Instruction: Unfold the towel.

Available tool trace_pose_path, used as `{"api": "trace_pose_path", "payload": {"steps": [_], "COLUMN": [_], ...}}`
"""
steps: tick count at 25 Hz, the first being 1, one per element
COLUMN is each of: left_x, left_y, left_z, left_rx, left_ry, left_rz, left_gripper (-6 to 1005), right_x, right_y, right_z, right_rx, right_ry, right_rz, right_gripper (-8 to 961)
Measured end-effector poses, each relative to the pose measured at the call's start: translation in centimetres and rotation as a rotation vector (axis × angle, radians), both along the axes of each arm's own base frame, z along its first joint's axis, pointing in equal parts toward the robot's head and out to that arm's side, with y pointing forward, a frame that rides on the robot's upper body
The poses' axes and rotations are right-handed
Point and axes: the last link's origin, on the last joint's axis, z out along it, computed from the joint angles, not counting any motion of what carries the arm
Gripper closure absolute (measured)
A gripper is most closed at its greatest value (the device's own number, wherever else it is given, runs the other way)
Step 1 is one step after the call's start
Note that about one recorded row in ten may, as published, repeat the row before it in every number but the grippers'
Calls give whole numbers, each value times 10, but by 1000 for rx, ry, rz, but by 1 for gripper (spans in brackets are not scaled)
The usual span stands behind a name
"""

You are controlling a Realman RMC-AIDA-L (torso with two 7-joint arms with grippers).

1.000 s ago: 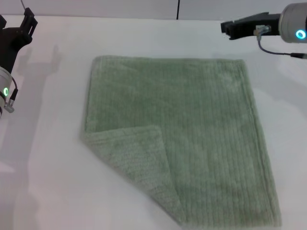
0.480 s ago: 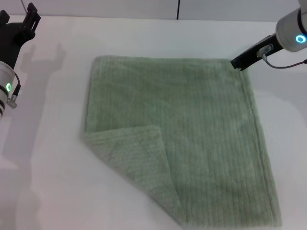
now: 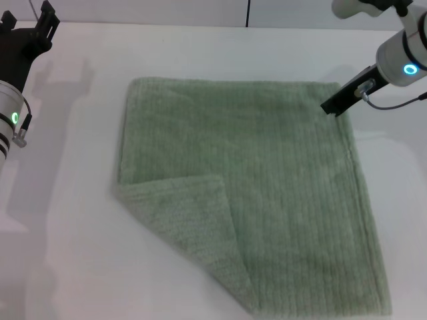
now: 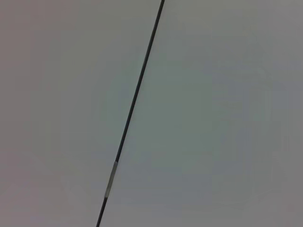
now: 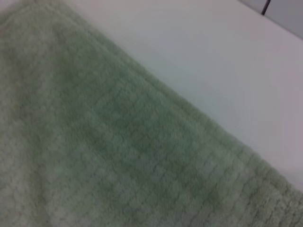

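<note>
The sage-green ribbed towel [image 3: 267,180] lies flat on the white table, with its near left corner [image 3: 183,213] folded over onto itself. My right gripper [image 3: 335,103] hangs just above the towel's far right corner, tilted down towards it. The right wrist view shows that corner's hemmed edge [image 5: 156,123] close up against the white table. My left gripper [image 3: 30,30] is raised at the far left, well away from the towel. The left wrist view shows only a pale wall with a dark seam.
The white table [image 3: 73,253] runs wide around the towel on the left and far sides. A wall with a dark vertical seam [image 3: 247,12] stands behind the table's far edge.
My right gripper has swung down from higher above the table to just above the towel's far right corner. My left arm has shifted slightly. The towel has not moved.
</note>
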Motion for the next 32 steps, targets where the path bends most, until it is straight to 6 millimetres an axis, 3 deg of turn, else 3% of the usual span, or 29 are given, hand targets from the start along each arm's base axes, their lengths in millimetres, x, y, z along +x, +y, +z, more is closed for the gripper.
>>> {"api": "trace_pose_path", "payload": {"steps": [12,32], "left_x": [3,5], "left_y": [3,3], "left_z": [0,-2], "left_rx": [-2,-5], "left_ry": [0,-5], "left_rz": [-6,-10], "left_gripper": [243,249], "right_x": [17,27], "right_y": [2,-2], "right_z": [-6,-13], "right_rx": [-2,-23], "right_ry": [0,-6], "right_rz": [4,5], "right_gripper": [954,954]}}
